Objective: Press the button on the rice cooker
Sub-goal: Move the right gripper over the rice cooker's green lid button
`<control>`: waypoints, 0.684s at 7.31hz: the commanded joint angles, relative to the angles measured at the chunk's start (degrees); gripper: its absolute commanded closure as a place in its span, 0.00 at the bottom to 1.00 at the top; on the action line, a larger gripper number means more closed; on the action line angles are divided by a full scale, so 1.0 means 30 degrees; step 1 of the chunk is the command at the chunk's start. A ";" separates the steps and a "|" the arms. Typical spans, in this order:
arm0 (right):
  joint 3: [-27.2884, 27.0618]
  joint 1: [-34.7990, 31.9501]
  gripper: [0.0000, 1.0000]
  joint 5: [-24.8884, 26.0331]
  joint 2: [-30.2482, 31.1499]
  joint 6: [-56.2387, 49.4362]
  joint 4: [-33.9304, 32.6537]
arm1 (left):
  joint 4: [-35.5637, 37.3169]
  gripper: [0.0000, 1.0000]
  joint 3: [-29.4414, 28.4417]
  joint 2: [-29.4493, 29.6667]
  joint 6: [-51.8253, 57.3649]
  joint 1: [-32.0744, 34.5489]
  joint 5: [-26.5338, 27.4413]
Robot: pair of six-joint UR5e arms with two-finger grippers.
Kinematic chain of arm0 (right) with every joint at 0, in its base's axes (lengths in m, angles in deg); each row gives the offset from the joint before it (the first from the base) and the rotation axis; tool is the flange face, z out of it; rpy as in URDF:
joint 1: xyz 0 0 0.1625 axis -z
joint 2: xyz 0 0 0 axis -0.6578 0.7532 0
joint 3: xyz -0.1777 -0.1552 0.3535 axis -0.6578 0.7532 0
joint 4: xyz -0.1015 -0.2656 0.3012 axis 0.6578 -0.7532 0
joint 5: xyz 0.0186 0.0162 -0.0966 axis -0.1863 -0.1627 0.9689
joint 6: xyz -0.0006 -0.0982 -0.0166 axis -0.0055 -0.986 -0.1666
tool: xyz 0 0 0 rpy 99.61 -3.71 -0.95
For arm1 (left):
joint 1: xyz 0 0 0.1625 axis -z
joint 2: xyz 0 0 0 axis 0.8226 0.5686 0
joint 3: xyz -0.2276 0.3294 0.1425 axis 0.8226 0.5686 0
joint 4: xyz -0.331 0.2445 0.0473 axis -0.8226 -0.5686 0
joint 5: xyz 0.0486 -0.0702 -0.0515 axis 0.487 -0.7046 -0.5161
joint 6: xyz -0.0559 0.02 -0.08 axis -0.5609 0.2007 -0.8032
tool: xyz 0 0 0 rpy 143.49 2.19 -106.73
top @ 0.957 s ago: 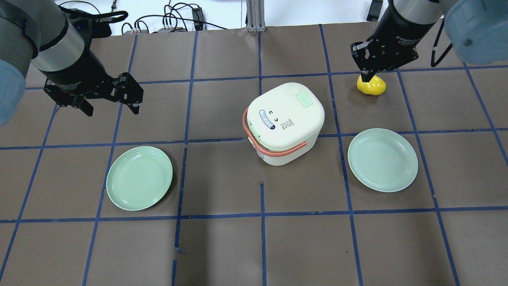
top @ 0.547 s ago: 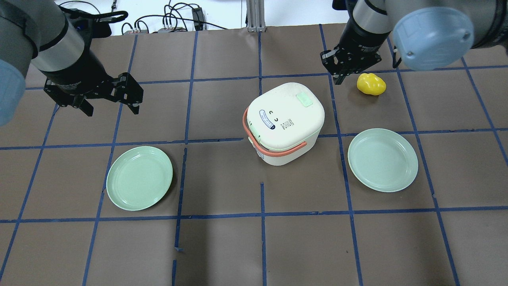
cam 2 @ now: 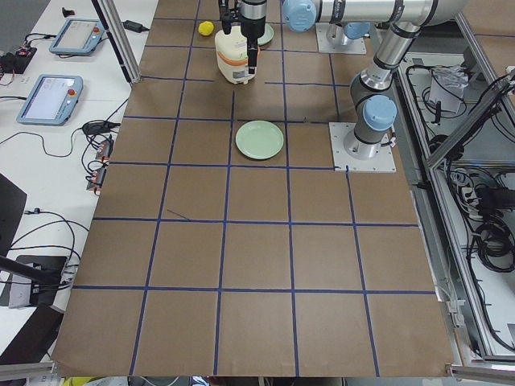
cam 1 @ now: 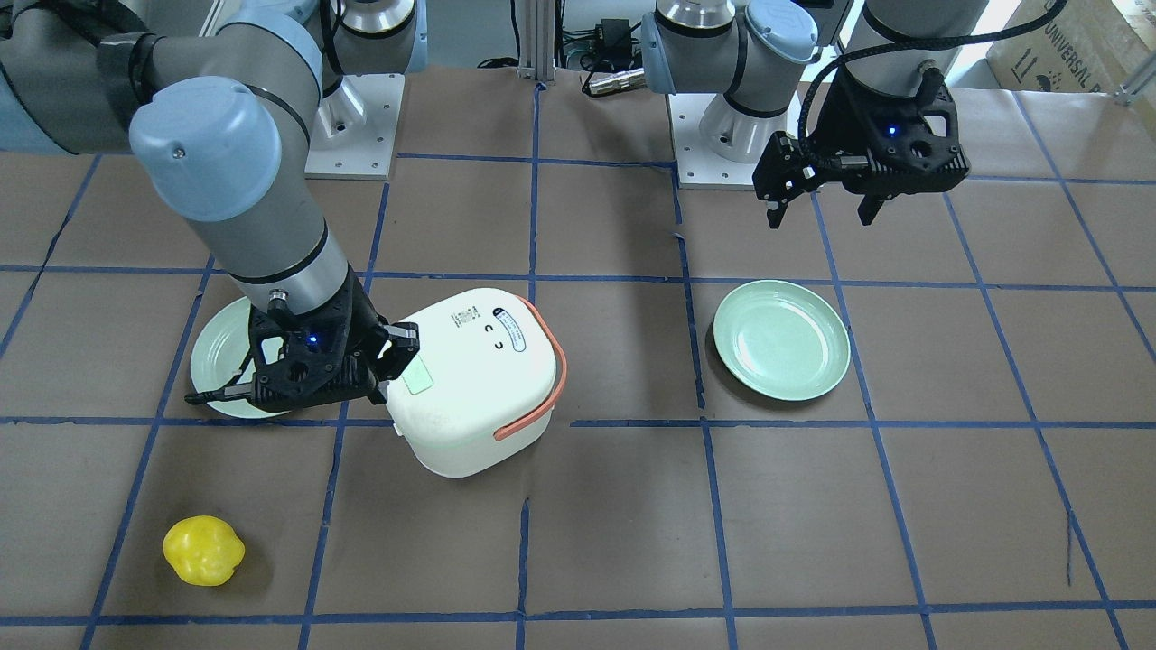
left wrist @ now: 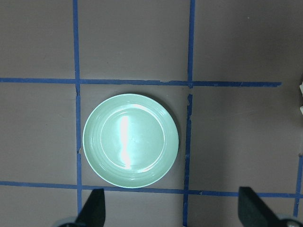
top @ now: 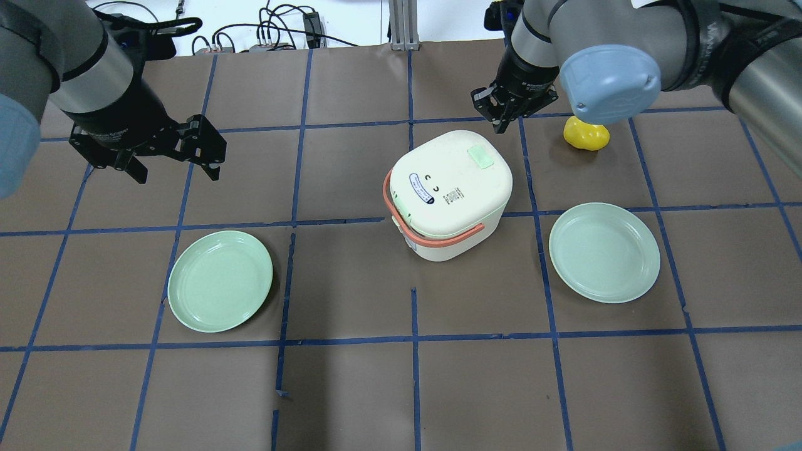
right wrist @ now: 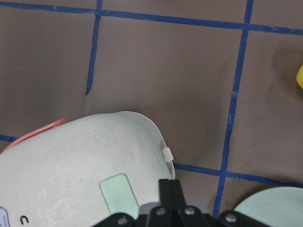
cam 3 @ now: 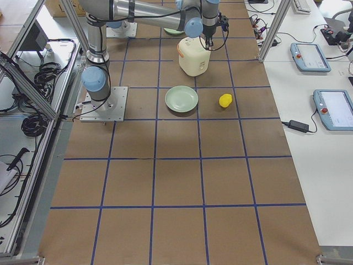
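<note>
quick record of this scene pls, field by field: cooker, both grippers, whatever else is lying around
rice cooker: lid closed, orange handle folded down
button: mint-green patch near one lid corner
right gripper: shut, at the lid's edge beside the button; cannot tell if it touches
left gripper: open, empty, well apart from the cooker
left-side plate: mint-green, empty
right-side plate: mint-green, empty
yellow object: lying apart from the cooker, on the right arm's side
</note>
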 commanded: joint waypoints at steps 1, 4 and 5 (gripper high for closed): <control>0.0292 -0.0597 0.91 -0.0015 -0.0129 0.0023 0.0079 | -0.0029 0.00 0.0000 0.0000 0.0000 0.0000 0.0000; 0.0174 -0.0600 0.91 -0.0015 0.0017 -0.0240 0.1743 | 0.0000 0.00 0.0000 0.0000 0.0000 0.0000 0.0000; 0.0204 -0.0599 0.91 -0.0015 0.0046 -0.0415 0.1953 | 0.0000 0.00 0.0000 0.0000 0.0000 0.0000 0.0000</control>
